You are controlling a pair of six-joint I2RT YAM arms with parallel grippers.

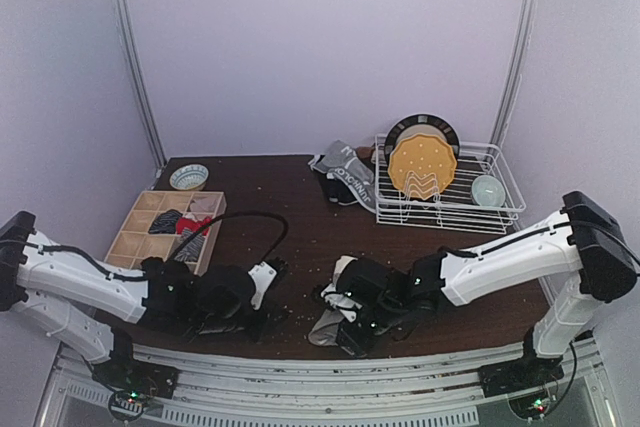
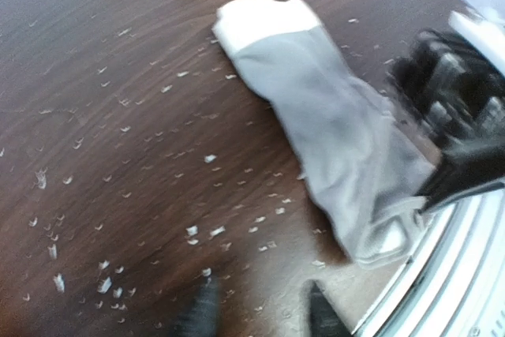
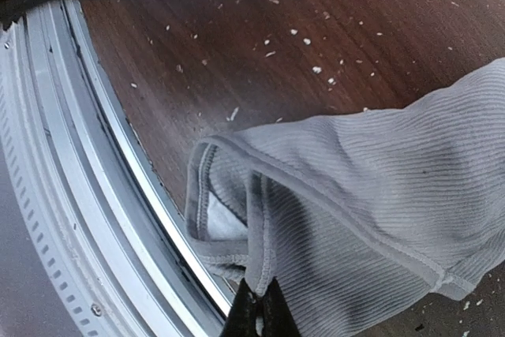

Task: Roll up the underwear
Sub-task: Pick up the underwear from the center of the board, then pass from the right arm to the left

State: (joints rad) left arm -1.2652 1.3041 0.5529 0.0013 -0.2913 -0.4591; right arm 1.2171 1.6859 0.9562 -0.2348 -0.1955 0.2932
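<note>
Near the table's (image 1: pixel 300 237) front edge, lower centre of frame: pinching grey underwear (image 3: pixel 355 195) with right gripper (image 3: pixel 259 312) clamped; holding left gripper (image 2: pixel 259 315) parted nearby.

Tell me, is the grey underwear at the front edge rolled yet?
Not rolled yet. The grey underwear lies as a long, flat folded strip; the right gripper, jaws shut, pinches its near hem.

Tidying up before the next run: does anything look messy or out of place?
Yes. White flecks litter the dark table, and the grey underwear lies at the near edge, one end over the metal rail.
</note>
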